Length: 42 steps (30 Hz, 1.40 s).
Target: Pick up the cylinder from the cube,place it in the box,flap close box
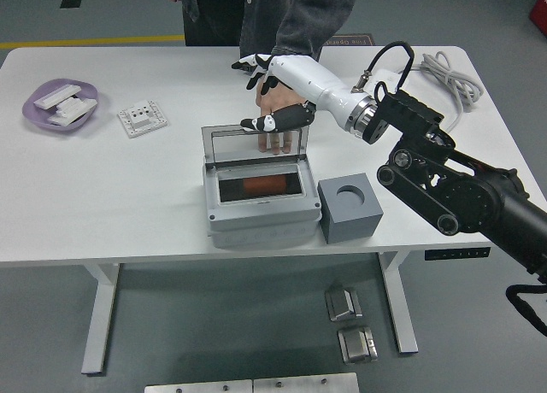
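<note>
Bright even overhead light, soft shadows, sharp focus, slight wide-angle edge distortion

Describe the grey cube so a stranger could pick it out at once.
Start at the grey box with the raised clear lid, near the front edge of the white table. The grey cube stands just right of it. Its top has a round empty hole, unlike anything nearby.

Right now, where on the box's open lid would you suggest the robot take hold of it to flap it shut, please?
Probably the free top edge of the lid, approached from the far side. It stands upright at the back of the box, so pushing it forward and down should close it. The right hand hovers open above; a person's hand steadies the lid from behind.
</note>
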{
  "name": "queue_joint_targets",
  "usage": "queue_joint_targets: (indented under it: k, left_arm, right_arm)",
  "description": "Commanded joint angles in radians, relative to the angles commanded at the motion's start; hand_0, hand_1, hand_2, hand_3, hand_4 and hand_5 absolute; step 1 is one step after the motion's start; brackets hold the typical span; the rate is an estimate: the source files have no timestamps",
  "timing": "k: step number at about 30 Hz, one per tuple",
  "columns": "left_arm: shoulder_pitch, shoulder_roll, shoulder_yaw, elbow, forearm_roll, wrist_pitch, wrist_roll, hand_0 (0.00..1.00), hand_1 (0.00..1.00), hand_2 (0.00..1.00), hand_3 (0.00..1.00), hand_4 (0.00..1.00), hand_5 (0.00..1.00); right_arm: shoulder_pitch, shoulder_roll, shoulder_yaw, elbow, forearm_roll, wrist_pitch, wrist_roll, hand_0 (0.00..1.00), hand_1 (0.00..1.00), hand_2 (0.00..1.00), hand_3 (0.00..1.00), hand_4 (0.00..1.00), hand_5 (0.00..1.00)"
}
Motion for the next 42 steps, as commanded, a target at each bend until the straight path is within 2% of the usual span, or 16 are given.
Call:
queue_joint_targets:
  k: [4, 6, 13, 26, 35, 36, 42]
  left_arm:
    - [0.000, -0.001, 0.000, 0.000, 0.000, 0.000, 0.000, 0.822, 0.811, 0.777, 0.838, 0.725, 0.477]
    - [0.000, -0.002, 0.000, 0.000, 0.001, 0.000, 0.000, 0.822, 0.811, 0.777, 0.838, 0.725, 0.477]
    - [-0.005, -0.003, 0.001, 0.000, 0.012, -0.003, -0.001, 0.822, 0.811, 0.777, 0.838, 0.725, 0.477]
    - [-0.009, -0.005, 0.012, 0.000, 0.008, -0.006, -0.004, 0.822, 0.811, 0.777, 0.838, 0.725, 0.477]
    - [-0.012, -0.003, 0.010, 0.000, 0.003, -0.005, -0.009, 0.822, 0.811, 0.777, 0.838, 0.725, 0.477]
    - [-0.011, -0.003, 0.011, 0.000, 0.002, -0.005, -0.009, 0.822, 0.811, 0.777, 0.838, 0.725, 0.477]
    - [-0.009, -0.005, 0.012, 0.000, 0.002, -0.004, -0.008, 0.822, 0.811, 0.777, 0.838, 0.725, 0.477]
  right_arm:
    - [-0.009, 0.007, -0.011, -0.057, -0.003, -0.006, 0.003, 0.533, 0.517, 0.628, 0.825, 0.881, 0.366]
    - [-0.018, 0.009, -0.020, -0.061, -0.006, -0.008, 0.004, 0.561, 0.525, 0.632, 0.823, 0.877, 0.372]
    - [-0.055, 0.019, -0.036, -0.057, -0.020, -0.012, 0.006, 0.565, 0.525, 0.634, 0.822, 0.878, 0.377]
    - [-0.089, -0.019, -0.045, 0.059, -0.034, -0.022, -0.007, 0.566, 0.521, 0.631, 0.819, 0.876, 0.379]
    - [-0.129, -0.040, -0.068, 0.098, -0.036, -0.020, -0.019, 0.566, 0.519, 0.633, 0.819, 0.874, 0.380]
    - [-0.133, -0.043, -0.067, 0.106, -0.040, -0.021, -0.021, 0.529, 0.513, 0.631, 0.818, 0.867, 0.381]
    - [-0.151, -0.061, -0.062, 0.176, -0.069, -0.022, -0.039, 0.512, 0.516, 0.630, 0.819, 0.865, 0.383]
